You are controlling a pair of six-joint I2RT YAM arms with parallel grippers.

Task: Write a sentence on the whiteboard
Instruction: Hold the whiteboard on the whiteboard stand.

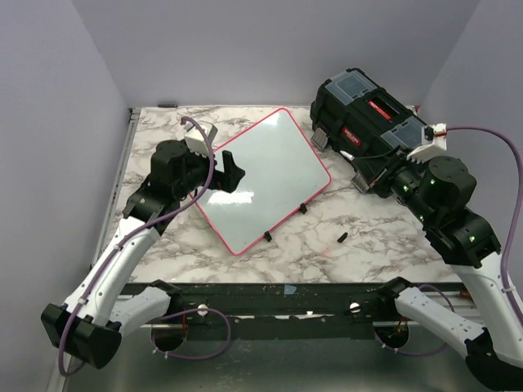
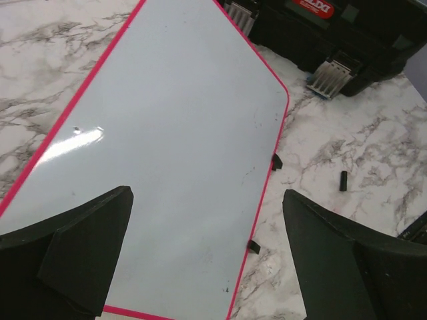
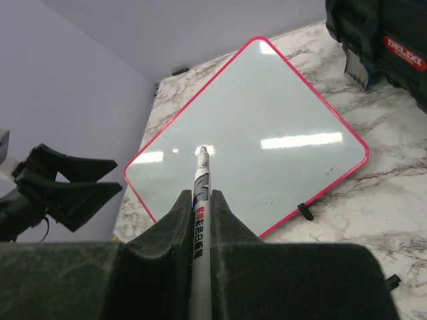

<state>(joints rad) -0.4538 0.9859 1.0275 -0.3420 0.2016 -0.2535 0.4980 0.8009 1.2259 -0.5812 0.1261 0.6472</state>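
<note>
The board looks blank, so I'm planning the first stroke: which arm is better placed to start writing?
Right. The right gripper is shut on the marker, its tip pointing at the whiteboard. The left gripper hangs open and empty over the board.

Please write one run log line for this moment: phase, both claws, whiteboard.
phase: writing not begun | left claw: open, above whiteboard | right claw: shut on marker | whiteboard: blank

Under the left gripper (image 2: 207,195) the whiteboard (image 2: 180,133) is smooth and glossy (lamp glare mirrors in it); the table (image 2: 347,133) beside it is marble-veined.
</note>
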